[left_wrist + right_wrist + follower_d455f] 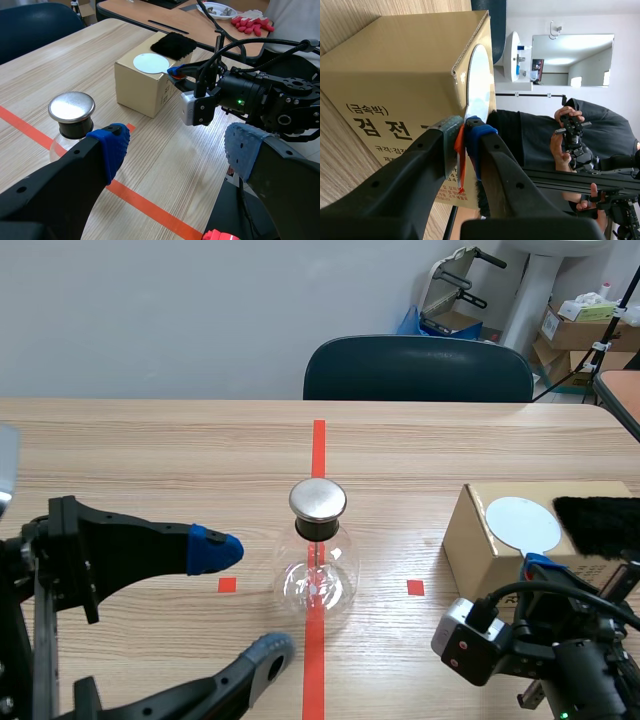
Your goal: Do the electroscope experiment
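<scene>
Electroscope (pixel 318 560): glass flask, metal cap (pixel 318 498), upright on the red tape line, mid-worktop.
Handling: probably light, slick and fragile; the dark neck under the cap looks the safest hold.
Left gripper (pixel 242 600): fingers spread, empty, just beside the flask.
Right gripper (pixel 462 135): clamped on the orange tab (pixel 460 150) of the white disc (pixel 523 523) atop the cardboard box (pixel 480 540).
Worktop (pixel 150 460): pale wood grain, level.
Room: dark chair (pixel 418 368) at the far edge; black fur (pixel 600 520) on the box.

The scene view looks from between the arms, down across the worktop (pixel 150 450) toward a chair (pixel 418 368). The left wrist view faces the cardboard box (pixel 136 89) from some way off; the right wrist view looks at it close up. All three share that box.
</scene>
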